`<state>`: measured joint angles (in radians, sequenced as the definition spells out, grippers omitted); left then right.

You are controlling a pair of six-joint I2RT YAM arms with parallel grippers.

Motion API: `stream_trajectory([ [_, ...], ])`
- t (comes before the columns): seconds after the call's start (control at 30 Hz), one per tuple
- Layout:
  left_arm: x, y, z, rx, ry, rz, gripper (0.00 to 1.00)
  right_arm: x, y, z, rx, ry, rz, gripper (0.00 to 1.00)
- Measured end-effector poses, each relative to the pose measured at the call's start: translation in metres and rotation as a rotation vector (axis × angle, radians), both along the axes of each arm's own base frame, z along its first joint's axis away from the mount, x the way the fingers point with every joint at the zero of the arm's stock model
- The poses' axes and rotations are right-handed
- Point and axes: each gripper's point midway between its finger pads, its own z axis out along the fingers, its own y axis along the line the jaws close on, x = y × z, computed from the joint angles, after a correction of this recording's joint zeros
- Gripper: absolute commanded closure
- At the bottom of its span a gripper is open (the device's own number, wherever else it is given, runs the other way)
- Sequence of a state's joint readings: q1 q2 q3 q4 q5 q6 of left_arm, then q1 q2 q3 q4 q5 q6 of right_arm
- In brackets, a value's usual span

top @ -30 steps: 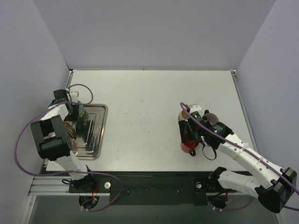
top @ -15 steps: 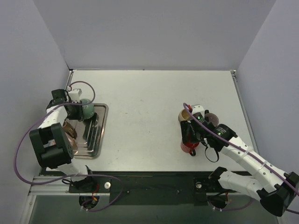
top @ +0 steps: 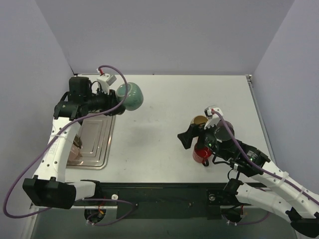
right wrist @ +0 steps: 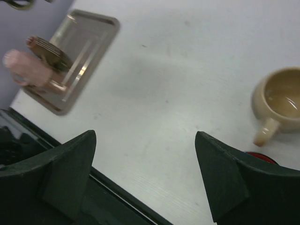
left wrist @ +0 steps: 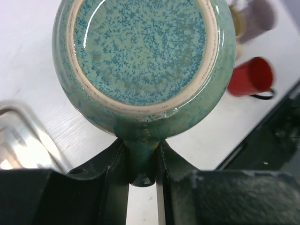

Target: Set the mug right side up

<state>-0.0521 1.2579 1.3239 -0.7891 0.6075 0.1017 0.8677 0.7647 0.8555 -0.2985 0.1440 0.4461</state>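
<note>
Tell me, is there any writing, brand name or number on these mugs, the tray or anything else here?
None can be read.
The base of the green speckled mug is bare glaze with no stamp.
The red mug, the beige mug and the metal tray show plain surfaces.
Nothing elsewhere is legible.
</note>
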Motion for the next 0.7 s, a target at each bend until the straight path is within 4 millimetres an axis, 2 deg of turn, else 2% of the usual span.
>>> stream_trajectory([
  [0.13,-0.028,-0.066,0.055,-0.131,-0.034,-0.163,1.0,-0.004,0.033,0.048,0.238,-0.111,0.082,0.2],
  [0.2,-0.047,-0.094,0.074,-0.193,-0.032,-0.244,1.0,-0.006,0.044,0.069,0.337,-0.155,0.109,0.2],
  [0.27,-0.065,-0.113,0.086,-0.249,-0.013,-0.309,1.0,-0.011,0.057,0.087,0.439,-0.194,0.144,0.21],
  [0.33,-0.078,-0.123,0.092,-0.295,0.024,-0.345,1.0,-0.016,0.068,0.103,0.522,-0.22,0.181,0.21],
  [0.43,-0.083,-0.129,0.097,-0.334,0.058,-0.351,1.0,-0.018,0.082,0.123,0.612,-0.253,0.213,0.22],
  [0.53,-0.087,-0.136,0.1,-0.375,0.076,-0.371,1.0,-0.014,0.093,0.132,0.654,-0.273,0.219,0.25],
  [0.7,-0.101,-0.15,0.093,-0.408,0.122,-0.426,1.0,0.0,0.108,0.138,0.686,-0.293,0.201,0.36],
])
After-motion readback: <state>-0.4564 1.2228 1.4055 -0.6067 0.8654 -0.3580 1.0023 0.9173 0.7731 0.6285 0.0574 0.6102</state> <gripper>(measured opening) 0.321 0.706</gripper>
